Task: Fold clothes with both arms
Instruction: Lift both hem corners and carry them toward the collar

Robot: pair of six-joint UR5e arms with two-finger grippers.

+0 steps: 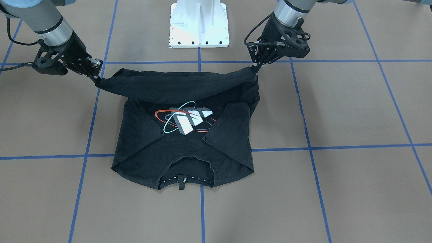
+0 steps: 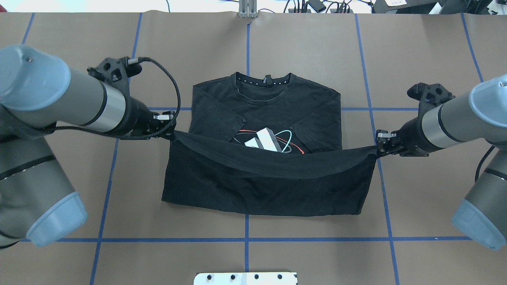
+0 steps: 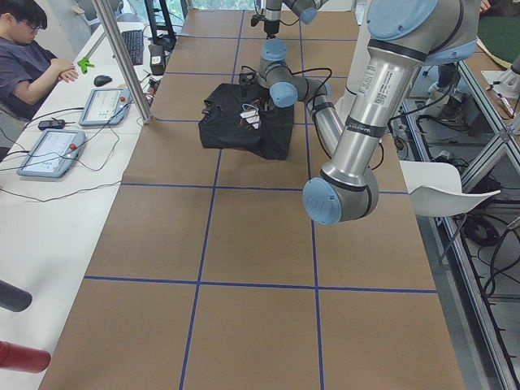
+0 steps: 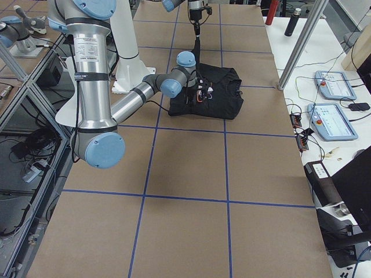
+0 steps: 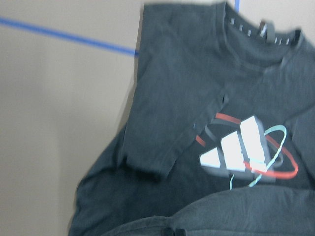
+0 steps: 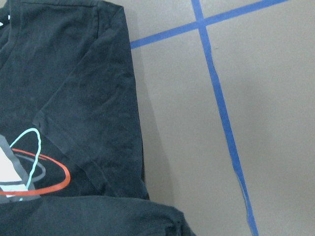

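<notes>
The black T-shirt (image 1: 182, 152) lies chest up on the brown table with both sleeves folded inward and its collar (image 2: 263, 81) on the side away from the robot. The hem edge (image 2: 277, 164) is raised and stretched in a sagging band between both grippers, reaching the lower part of the chest logo (image 2: 265, 140). My left gripper (image 2: 172, 134) is shut on one hem corner. My right gripper (image 2: 376, 152) is shut on the other. In the front view the left gripper (image 1: 254, 67) is at the right and the right gripper (image 1: 96, 79) at the left. Both wrist views look down on the T-shirt (image 5: 172, 98) and a folded sleeve (image 6: 83, 98).
The white bolted pedestal (image 1: 199, 23) stands at the robot's edge of the table, close to the shirt. Blue tape lines (image 2: 246, 221) grid the brown surface. A person (image 3: 24, 57) sits at a side table with tablets (image 3: 53, 150) beyond a metal post (image 3: 122, 57).
</notes>
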